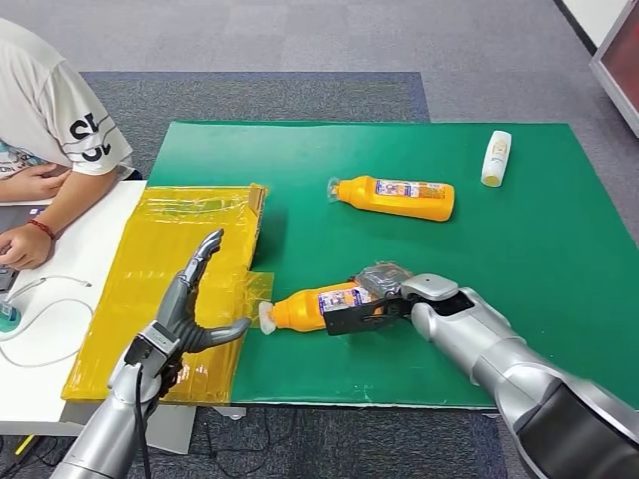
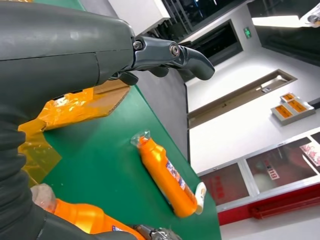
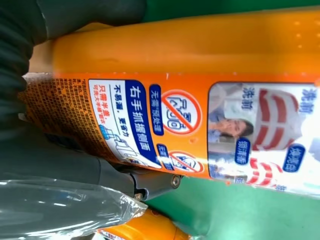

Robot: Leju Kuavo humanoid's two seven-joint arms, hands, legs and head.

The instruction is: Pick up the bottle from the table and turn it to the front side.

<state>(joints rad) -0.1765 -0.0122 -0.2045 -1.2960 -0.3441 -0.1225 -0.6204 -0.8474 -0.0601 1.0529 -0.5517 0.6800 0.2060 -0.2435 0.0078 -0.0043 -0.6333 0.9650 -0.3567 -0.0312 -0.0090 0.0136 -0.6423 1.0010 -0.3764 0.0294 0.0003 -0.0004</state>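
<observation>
An orange bottle (image 1: 313, 306) with a white cap lies on its side near the front of the green mat (image 1: 527, 259), cap pointing left. My right hand (image 1: 369, 307) grips its base end, dark fingers wrapped over the printed label (image 3: 158, 122). A second orange bottle (image 1: 395, 197) lies on its side farther back on the mat; the left wrist view shows it too (image 2: 166, 175). My left hand (image 1: 192, 304) hovers over the yellow sheet with fingers spread, holding nothing, a short way left of the held bottle's cap.
A yellow plastic-wrapped flat package (image 1: 181, 269) covers the mat's left edge. A small white bottle (image 1: 495, 158) lies at the back right. A person (image 1: 45, 130) sits at the white table (image 1: 90, 249) on the left, hands resting there beside a cable.
</observation>
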